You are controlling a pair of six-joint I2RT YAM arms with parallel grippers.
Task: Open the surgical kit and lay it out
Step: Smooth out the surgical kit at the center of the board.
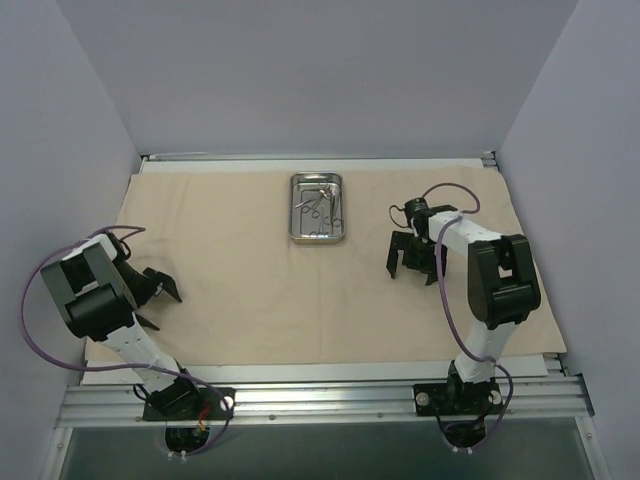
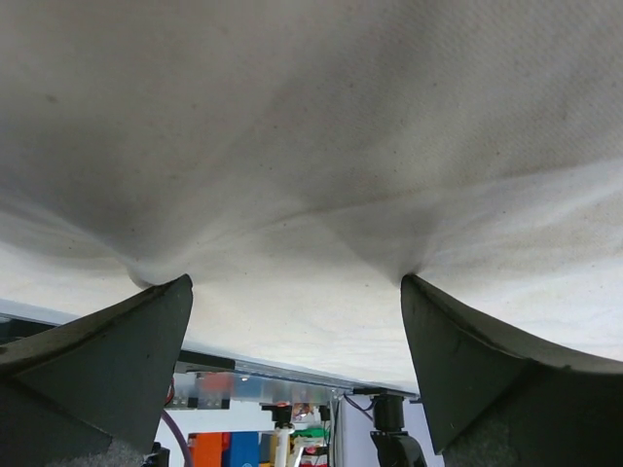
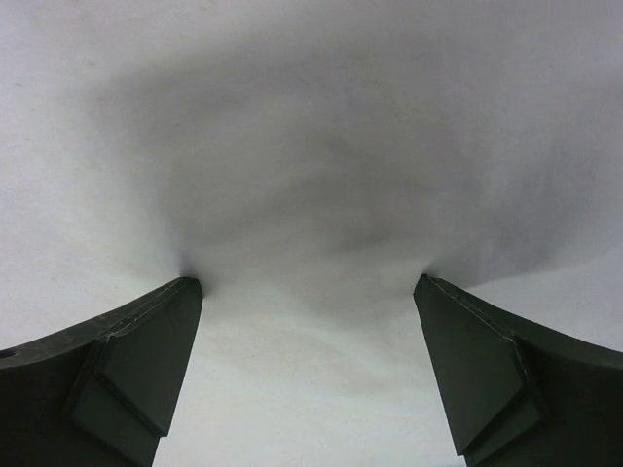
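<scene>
The beige wrapping cloth [image 1: 250, 280] lies spread flat over the table. The shiny steel tray [image 1: 317, 209] sits on it at the back centre, with the thin silver forceps [image 1: 318, 205] inside. My left gripper [image 1: 160, 300] is open and empty, its fingertips touching the cloth near the left side. In the left wrist view mostly cloth [image 2: 311, 175] fills the space between the fingers [image 2: 117, 370]. My right gripper [image 1: 412, 258] is open and empty, fingertips down on the cloth right of the tray. The right wrist view shows only cloth [image 3: 311, 195] between its fingers [image 3: 487, 370].
Purple walls close in the table at the back and both sides. A metal rail [image 1: 320, 395] runs along the near edge by the arm bases. The cloth's near edge shows in the left wrist view [image 2: 292, 362], with the rail beyond it.
</scene>
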